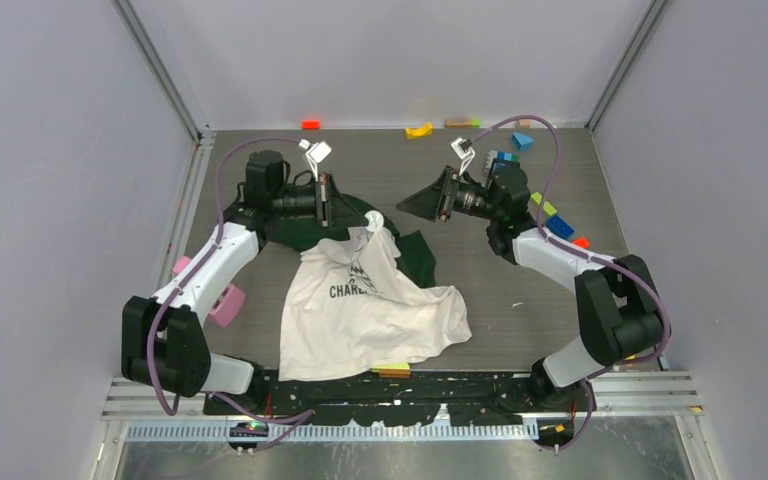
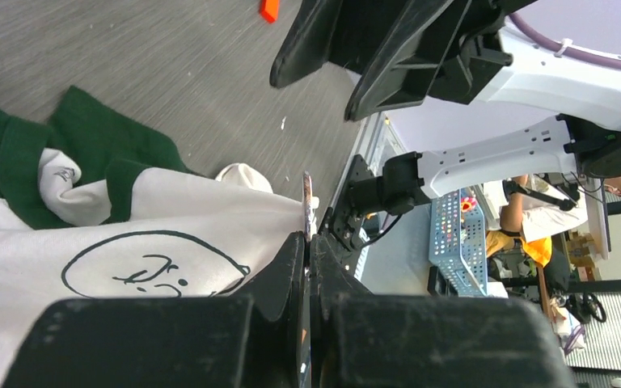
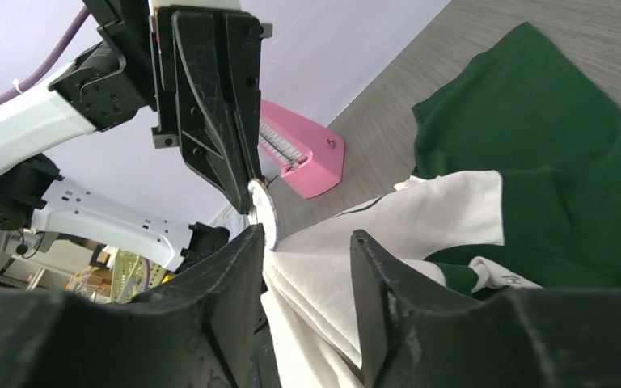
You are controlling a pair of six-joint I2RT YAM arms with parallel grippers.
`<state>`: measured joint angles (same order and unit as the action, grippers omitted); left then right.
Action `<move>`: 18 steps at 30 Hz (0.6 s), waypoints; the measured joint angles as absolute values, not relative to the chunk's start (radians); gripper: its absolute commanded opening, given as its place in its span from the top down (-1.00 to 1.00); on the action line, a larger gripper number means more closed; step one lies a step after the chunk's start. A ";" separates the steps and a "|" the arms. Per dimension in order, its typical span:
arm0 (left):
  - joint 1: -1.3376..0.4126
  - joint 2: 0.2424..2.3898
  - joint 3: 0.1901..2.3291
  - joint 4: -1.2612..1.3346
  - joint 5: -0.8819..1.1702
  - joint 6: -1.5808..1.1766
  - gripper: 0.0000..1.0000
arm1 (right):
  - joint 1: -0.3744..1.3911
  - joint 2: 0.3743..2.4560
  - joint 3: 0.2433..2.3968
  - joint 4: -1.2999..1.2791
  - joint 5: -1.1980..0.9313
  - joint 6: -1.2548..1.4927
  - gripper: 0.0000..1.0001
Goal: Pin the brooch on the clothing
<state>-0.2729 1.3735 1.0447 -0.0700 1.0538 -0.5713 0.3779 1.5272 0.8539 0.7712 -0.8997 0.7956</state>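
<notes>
Grey tabletop (image 1: pixel 530 290), shirt (image 1: pixel 360 315) printed "CHARL", left hand (image 2: pixel 308 241) pinching brooch (image 3: pixel 262 212)

The shirt (image 1: pixel 370 310) is soft matt cloth, creased. The tabletop (image 1: pixel 520 290) looks like matt grey wood grain. The brooch (image 3: pixel 263 212) is a smooth pale disc with a faint sheen. The right gripper (image 3: pixel 307 234) has fingers (image 3: pixel 210 307) of black, matt, slightly grainy plastic.

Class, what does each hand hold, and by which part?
Left hand pinches the brooch by its rim, shirt bunched against it; right hand is open, holding nothing.
</notes>
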 measured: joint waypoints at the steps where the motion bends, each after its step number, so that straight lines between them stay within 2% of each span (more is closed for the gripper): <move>1: -0.270 1.374 1.045 -0.089 1.048 -0.564 1.00 | 0.371 1.526 0.854 0.769 -0.894 0.795 -0.11; 2: -0.270 1.374 1.045 -0.103 1.045 -0.556 0.97 | 0.370 1.525 0.854 0.765 -0.889 0.793 -0.16; 4: -0.270 1.374 1.045 -0.139 1.039 -0.534 0.63 | 0.373 1.515 0.854 0.748 -0.881 0.788 -0.19; 6: -0.270 1.374 1.045 -0.167 1.036 -0.507 0.12 | 0.376 1.501 0.854 0.717 -0.863 0.775 -0.21; 9: -0.271 1.374 1.046 -0.215 1.029 -0.453 -0.54 | 0.380 1.465 0.856 0.614 -0.802 0.728 -0.22; 10: -0.271 1.374 1.047 -0.237 1.024 -0.437 -0.86 | 0.381 1.449 0.858 0.558 -0.765 0.701 -0.24; 12: -0.271 1.366 1.047 -0.278 0.998 -0.402 -0.99 | 0.385 1.421 0.861 0.456 -0.691 0.649 -0.24; 18: -0.271 1.295 1.074 -0.389 0.788 -0.347 -0.99 | 0.421 1.353 0.888 0.105 -0.364 0.512 -0.24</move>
